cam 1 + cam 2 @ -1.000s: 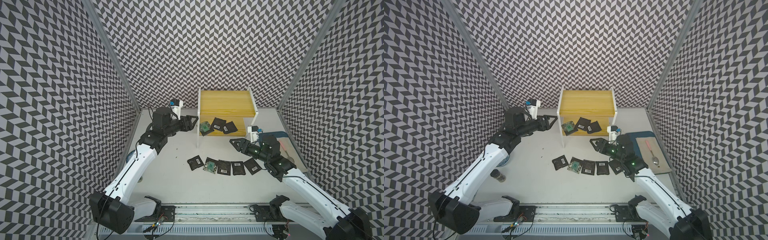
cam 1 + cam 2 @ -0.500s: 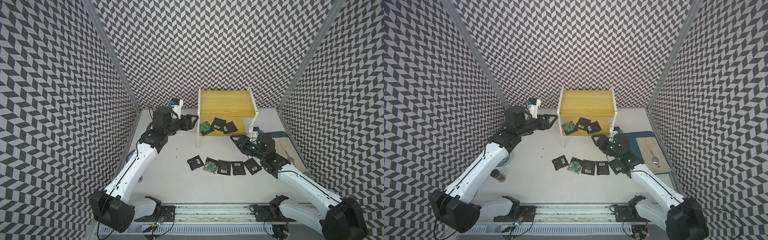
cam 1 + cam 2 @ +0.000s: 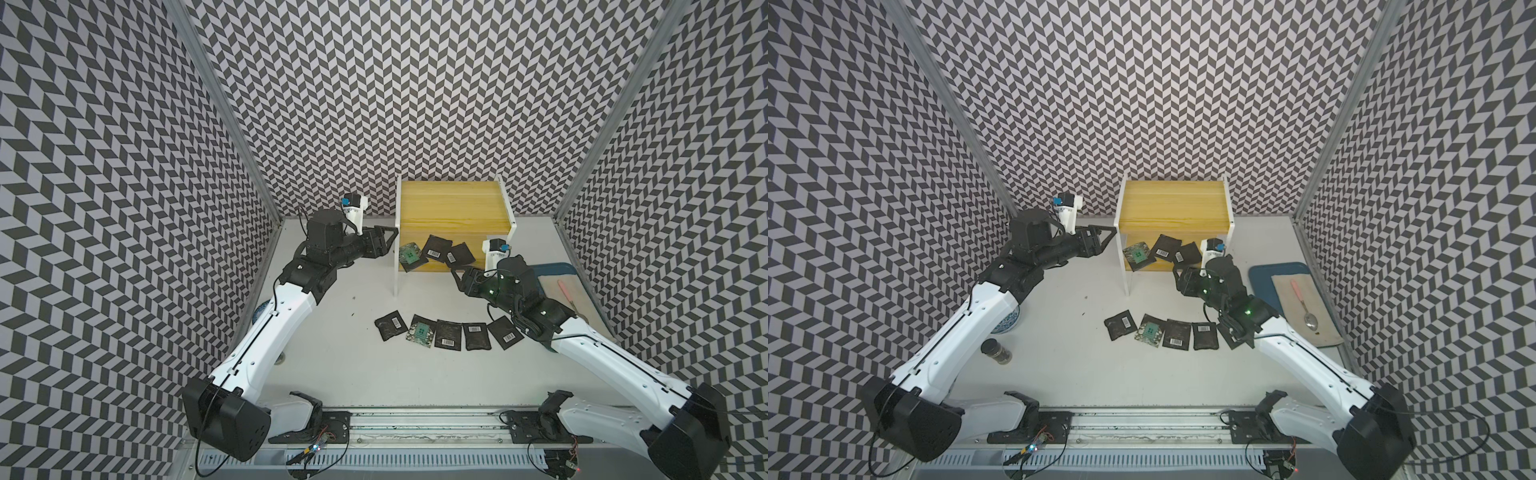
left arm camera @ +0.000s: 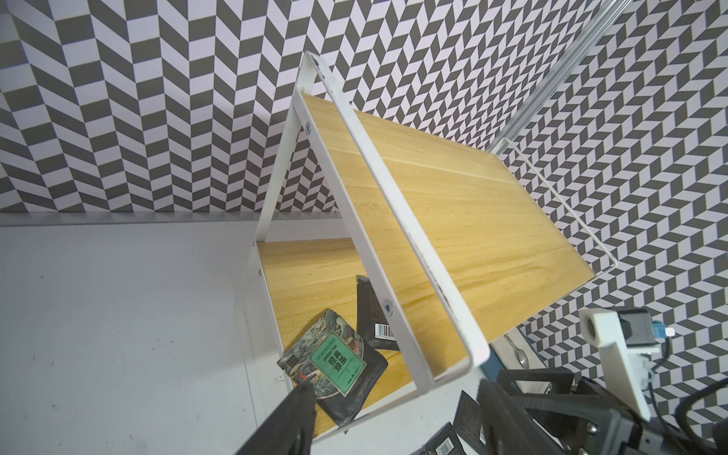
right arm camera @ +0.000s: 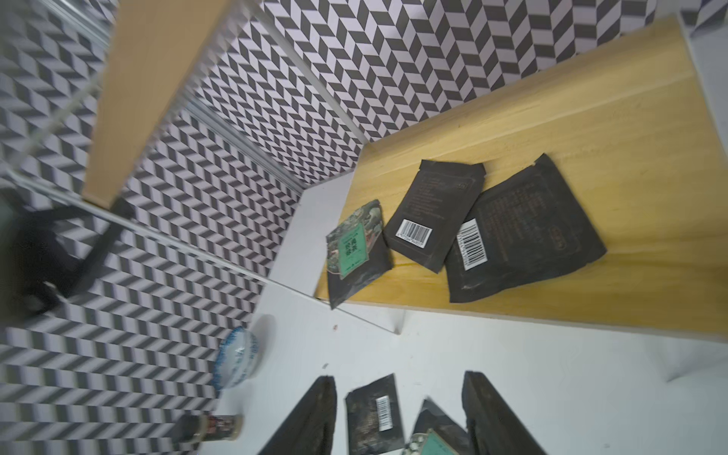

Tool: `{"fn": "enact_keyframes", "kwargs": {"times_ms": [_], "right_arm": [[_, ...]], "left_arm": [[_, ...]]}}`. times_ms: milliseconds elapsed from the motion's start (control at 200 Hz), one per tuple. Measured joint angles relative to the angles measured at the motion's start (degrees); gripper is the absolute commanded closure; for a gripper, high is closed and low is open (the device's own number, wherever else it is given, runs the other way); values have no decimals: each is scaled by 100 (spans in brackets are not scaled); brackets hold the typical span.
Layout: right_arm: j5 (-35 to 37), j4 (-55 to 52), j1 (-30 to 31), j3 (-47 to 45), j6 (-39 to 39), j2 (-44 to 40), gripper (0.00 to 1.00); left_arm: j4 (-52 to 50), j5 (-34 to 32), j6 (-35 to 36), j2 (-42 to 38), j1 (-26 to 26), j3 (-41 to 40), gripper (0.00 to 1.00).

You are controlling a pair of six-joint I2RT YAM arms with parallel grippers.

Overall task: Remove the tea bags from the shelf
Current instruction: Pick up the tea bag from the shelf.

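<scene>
The shelf stands at the back, yellow boards between white side panels. Three tea bags lie on its lower board: a green-faced one hanging over the front left corner, and two black ones overlapping. Several more tea bags lie in a row on the table in front. My left gripper is open beside the shelf's left panel; its fingertips are well above the green bag. My right gripper is open and empty, just in front of the lower board, facing the black bags.
A dark blue tray with a beige cloth and a pink-handled spoon sits right of the shelf. By the left arm are a blue-and-white bowl and a small jar.
My right gripper has moved back toward the shelf's lower board, away from the row on the table. The left arm has hardly shifted.
</scene>
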Motion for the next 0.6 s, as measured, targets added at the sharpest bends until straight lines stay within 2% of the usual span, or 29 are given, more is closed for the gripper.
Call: {"fn": "enact_keyframes", "kwargs": {"times_ms": [245, 601], "right_arm": [[485, 81, 44, 260, -1126, 323, 43], [796, 448, 44, 269, -1615, 828, 40]], "left_arm": [[2, 2, 0, 94, 0, 101, 31], [44, 17, -2, 282, 0, 341, 30]]}}
